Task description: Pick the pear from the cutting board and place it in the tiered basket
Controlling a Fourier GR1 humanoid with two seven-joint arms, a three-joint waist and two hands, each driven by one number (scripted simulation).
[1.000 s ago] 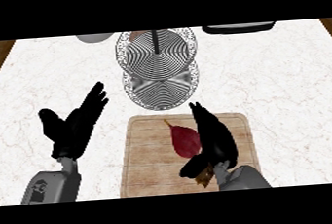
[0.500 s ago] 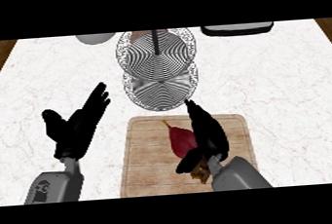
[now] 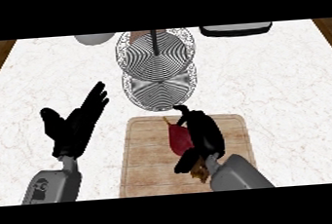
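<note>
A dark red pear (image 3: 176,138) lies on the wooden cutting board (image 3: 143,159) near the counter's front. My right hand (image 3: 205,133) lies against the pear's right side. Its fingers bend over the pear's top by the stem and its thumb sits below the pear, so much of the fruit is hidden. The pear rests on the board. The wire tiered basket (image 3: 156,61) stands just behind the board, its lower tier (image 3: 158,90) close to my fingertips. My left hand (image 3: 73,128) rests open, fingers up, left of the board.
A grey bowl (image 3: 95,38) sits at the counter's back edge, left of the basket. A dark tray (image 3: 235,29) sits at the back right. The white marble counter (image 3: 282,86) ends in wooden floor at both sides.
My right hand has slid forward along the pear and its fingers, straight before, now bend over the pear's top. The left hand has barely moved.
</note>
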